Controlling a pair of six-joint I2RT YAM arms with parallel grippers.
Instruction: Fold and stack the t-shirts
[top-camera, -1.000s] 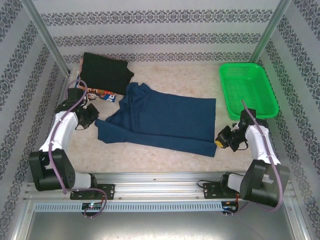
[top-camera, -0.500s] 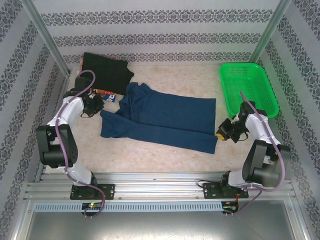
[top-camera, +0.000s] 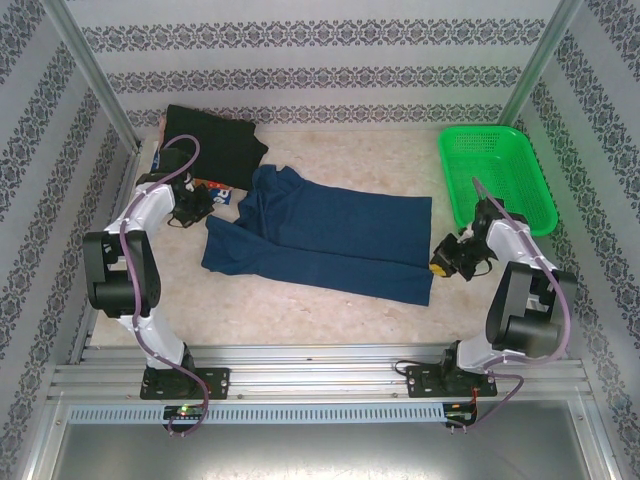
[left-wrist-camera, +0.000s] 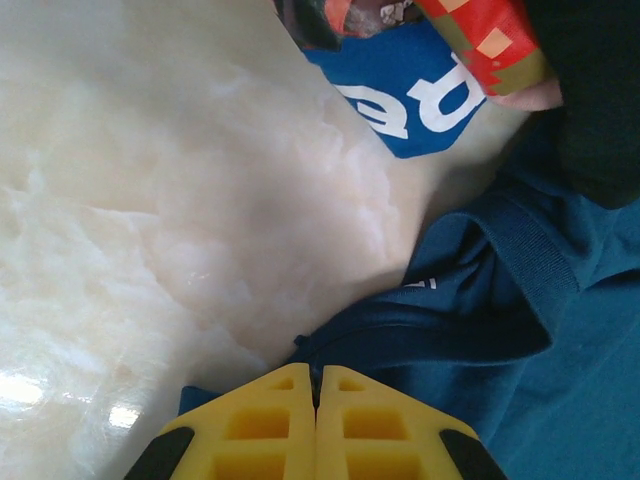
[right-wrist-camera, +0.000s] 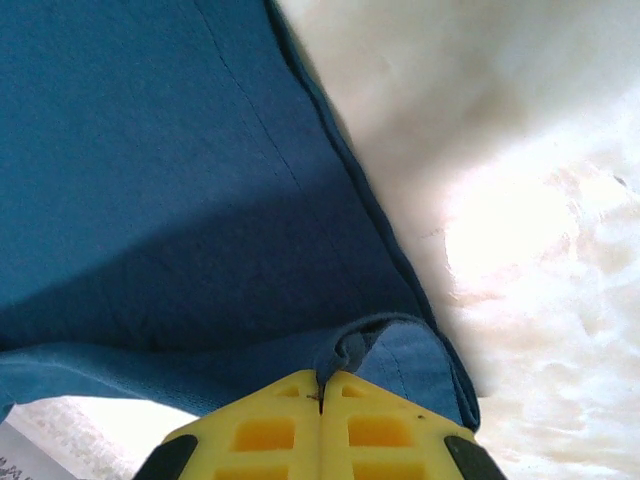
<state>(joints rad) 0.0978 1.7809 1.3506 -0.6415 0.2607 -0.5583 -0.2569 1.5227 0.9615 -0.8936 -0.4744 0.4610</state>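
The navy blue t-shirt (top-camera: 330, 240) lies spread across the middle of the table (top-camera: 340, 150), its long side running from left to right, with some cloth doubled over near its back left corner. The left gripper (top-camera: 203, 207) sits at the shirt's left end. In the left wrist view its yellow fingers (left-wrist-camera: 260, 425) are pressed together with no gap, and a gathered ridge of navy cloth (left-wrist-camera: 520, 330) meets their tips, so it is pinching the shirt there. The right gripper (top-camera: 441, 263) is at the opposite end, at the shirt's right edge close to its near corner. In the right wrist view its fingers (right-wrist-camera: 380, 430) are likewise closed flat against each other, with a small bunched fold of the blue fabric (right-wrist-camera: 150, 180) caught at the tips (the hem curls up just beside them). The black t-shirt (top-camera: 212, 145) lies at the back left of the table, and the multicoloured printed t-shirt (top-camera: 212, 190) peeks out from under its near edge, just beside the left gripper. From the left wrist that print shows red, blue and white (left-wrist-camera: 420, 90), with the black cloth (left-wrist-camera: 600, 100) beside it. The green mesh basket (top-camera: 497, 178) stands at the back right, apart from the shirts.
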